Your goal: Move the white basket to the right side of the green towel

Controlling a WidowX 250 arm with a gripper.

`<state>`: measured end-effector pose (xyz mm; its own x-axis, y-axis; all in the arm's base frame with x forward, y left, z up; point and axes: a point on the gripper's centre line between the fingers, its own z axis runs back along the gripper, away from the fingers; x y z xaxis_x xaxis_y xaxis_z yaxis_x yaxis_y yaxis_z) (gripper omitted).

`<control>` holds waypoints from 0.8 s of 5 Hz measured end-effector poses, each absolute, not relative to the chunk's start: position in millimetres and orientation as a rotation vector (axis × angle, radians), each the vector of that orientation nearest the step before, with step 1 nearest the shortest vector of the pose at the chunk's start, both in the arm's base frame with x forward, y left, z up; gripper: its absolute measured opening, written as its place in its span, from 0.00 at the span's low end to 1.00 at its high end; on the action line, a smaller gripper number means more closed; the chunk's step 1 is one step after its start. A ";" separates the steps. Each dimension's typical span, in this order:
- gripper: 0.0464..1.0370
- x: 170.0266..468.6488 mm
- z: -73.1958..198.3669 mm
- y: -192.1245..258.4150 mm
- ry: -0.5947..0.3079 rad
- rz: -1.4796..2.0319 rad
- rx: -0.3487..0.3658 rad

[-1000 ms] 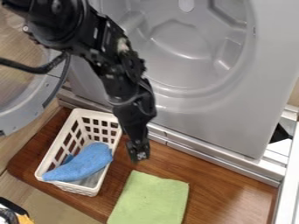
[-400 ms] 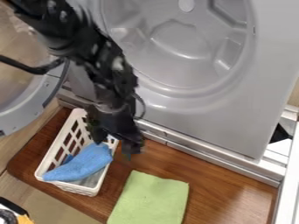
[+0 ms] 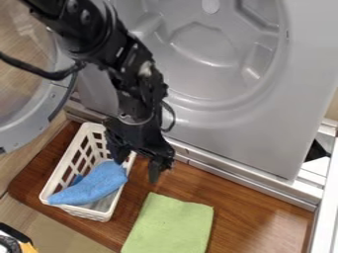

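Observation:
The gripper [image 3: 137, 166] hangs open over the right rim of the white basket, one finger above the basket's inside and the other out to the right of the rim. Slatted and rectangular, the white basket [image 3: 91, 213] stands upright at the left of the wooden board. A blue cloth [image 3: 96, 184] lies in it. To the basket's right, the green towel [image 3: 173, 225] lies flat, apart from it. The gripper covers the basket's back right corner; whether it touches the rim, I cannot tell.
A grey machine front with a round recess [image 3: 211, 54] rises behind the wooden board [image 3: 261, 217]. Its round door [image 3: 39, 118] stands at the left. A white frame [image 3: 326, 197] runs along the right edge. A black and yellow object [image 3: 19, 239] sits at the lower left.
The gripper was narrow and right of the basket; it has turned and its fingers have spread across the right rim. The basket, blue cloth and towel have not moved.

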<state>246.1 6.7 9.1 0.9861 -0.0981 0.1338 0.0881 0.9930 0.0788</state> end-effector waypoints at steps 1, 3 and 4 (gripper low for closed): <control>0.96 247.0 8.6 17.9 -0.147 -0.065 0.064; 0.96 244.8 -13.8 33.4 -0.104 -0.018 0.126; 0.96 251.4 -24.7 44.7 -0.108 0.035 0.117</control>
<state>251.4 44.7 -24.7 0.9936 0.0281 0.1098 -0.0407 0.9926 0.1142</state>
